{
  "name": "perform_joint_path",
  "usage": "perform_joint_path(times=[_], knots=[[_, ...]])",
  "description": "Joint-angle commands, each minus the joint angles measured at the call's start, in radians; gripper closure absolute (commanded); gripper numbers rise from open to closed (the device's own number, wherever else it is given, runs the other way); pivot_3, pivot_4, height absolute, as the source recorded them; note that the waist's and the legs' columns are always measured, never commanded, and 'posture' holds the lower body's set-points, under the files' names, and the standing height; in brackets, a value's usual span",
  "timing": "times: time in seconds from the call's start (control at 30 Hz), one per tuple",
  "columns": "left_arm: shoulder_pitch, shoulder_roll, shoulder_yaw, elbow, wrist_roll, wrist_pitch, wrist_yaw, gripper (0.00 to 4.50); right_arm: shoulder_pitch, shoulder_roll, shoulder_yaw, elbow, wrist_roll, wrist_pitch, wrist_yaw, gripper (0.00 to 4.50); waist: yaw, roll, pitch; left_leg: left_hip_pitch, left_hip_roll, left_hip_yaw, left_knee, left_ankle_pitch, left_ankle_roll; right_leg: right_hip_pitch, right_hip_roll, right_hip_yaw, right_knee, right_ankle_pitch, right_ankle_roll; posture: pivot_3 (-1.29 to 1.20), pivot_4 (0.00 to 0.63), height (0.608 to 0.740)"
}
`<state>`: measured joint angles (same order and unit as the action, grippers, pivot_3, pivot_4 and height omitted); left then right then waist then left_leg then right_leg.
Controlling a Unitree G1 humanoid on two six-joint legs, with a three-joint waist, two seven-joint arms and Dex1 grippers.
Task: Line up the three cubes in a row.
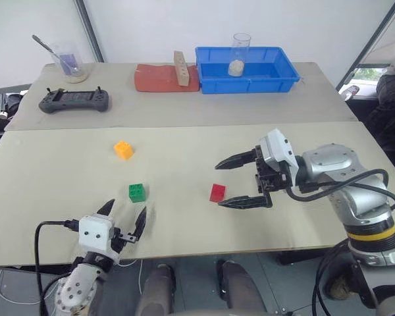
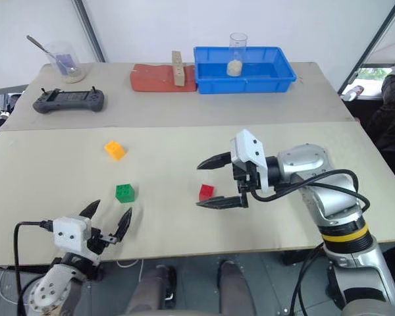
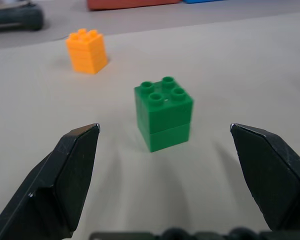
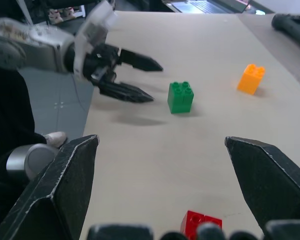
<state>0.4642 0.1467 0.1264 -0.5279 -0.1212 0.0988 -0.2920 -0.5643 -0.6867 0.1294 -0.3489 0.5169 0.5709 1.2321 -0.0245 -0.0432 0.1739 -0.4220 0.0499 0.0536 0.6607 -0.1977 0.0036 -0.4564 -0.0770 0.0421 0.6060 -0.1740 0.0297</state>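
On the beige table (image 1: 184,230), three cubes (image 1: 137,192) sit well apart

Head pair looks down over table (image 1: 184,158) — wrist cams low, close; all share green cube (image 3: 164,114).

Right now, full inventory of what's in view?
cubes: 3 on near table, apart; orange-yellow cube farthest, green cube near left gripper, red cube between right gripper's fingers, untouched
controller: 1, dark grey, far table, left
beaker: 1, clear, stirrer inside, far left
mat: 1, red, far centre
wooden block: 1, tan, on mat
bin: 1, blue, far table
glass: 1, clear, in bin
left gripper: open, near edge
right gripper: open, above red cube
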Motion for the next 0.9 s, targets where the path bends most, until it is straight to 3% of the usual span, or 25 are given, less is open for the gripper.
perform_joint_path(times=[0.03, 0.3, 0.4, 0.57, 0.73, 0.83, 0.9], knots=[[-0.045, -0.023, -0.042, 0.072, 0.049, -0.061, 0.046, 0.0, 0.001, -0.02, -0.047, -0.069, 0.052, 0.042, -0.034, 0.03, 0.001, 0.0, 0.0, 0.0, 0.0, 0.0, 0.0, 0.0, 0.0, 0.0, 0.0, 0.0, 0.0, 0.0, 0.0, 0.0, 0.15, 0.74], [-0.187, -0.057, -0.052, 0.305, 0.102, -0.182, 0.13, 0.0, -0.004, -0.04, -0.064, -0.112, 0.098, 0.085, -0.078, 0.03, 0.01, 0.001, 0.0, 0.0, 0.0, 0.0, 0.0, 0.0, 0.0, 0.0, 0.0, 0.0, 0.003, 0.0, 0.0, 0.0, 0.15, 0.74], [-0.19, -0.052, -0.046, 0.362, 0.094, -0.235, 0.127, 0.86, -0.01, -0.051, -0.07, -0.114, 0.107, 0.09, -0.09, 0.0, 0.011, 0.002, -0.001, 0.0, 0.0, -0.001, 0.0, 0.0, 0.0, 0.0, 0.0, 0.0, 0.003, 0.0, 0.0, 0.0, 0.15, 0.74], [-0.2, -0.04, -0.032, 0.422, 0.077, -0.282, 0.122, 3.2, -0.016, -0.065, -0.074, -0.124, 0.121, 0.101, -0.116, 0.0, 0.011, 0.007, -0.004, 0.001, 0.0, 0.0, 0.0, 0.0, 0.0, 0.001, 0.0, 0.0, 0.004, 0.0, 0.0, 0.0, 0.15, 0.74], [-0.254, 0.008, -0.016, 0.472, 0.048, -0.277, 0.076, 3.2, -0.003, -0.069, -0.085, -0.133, 0.117, 0.106, -0.149, 0.0, 0.01, 0.01, -0.005, 0.003, 0.0, -0.001, 0.0, 0.0, 0.0, 0.001, 0.001, -0.001, 0.003, 0.0, 0.0, 0.0, 0.15, 0.74], [-0.324, 0.133, -0.073, 0.473, -0.014, -0.29, -0.141, 3.2, 0.01, -0.077, -0.101, -0.145, 0.12, 0.113, -0.168, 0.0, 0.009, 0.01, -0.005, 0.004, 0.0, -0.004, 0.0, 0.0, 0.0, 0.0, 0.001, -0.003, 0.001, 0.0, 0.0, 0.0, 0.15, 0.74], [-0.4, 0.215, -0.089, 0.482, -0.078, -0.264, -0.279, 3.2, 0.016, -0.083, -0.112, -0.153, 0.126, 0.12, -0.177, 0.0, 0.006, 0.015, -0.005, 0.002, 0.001, -0.012, -0.001, 0.0, -0.001, -0.001, 0.002, -0.01, -0.013, 0.0, 0.0, 0.0, 0.15, 0.74]])
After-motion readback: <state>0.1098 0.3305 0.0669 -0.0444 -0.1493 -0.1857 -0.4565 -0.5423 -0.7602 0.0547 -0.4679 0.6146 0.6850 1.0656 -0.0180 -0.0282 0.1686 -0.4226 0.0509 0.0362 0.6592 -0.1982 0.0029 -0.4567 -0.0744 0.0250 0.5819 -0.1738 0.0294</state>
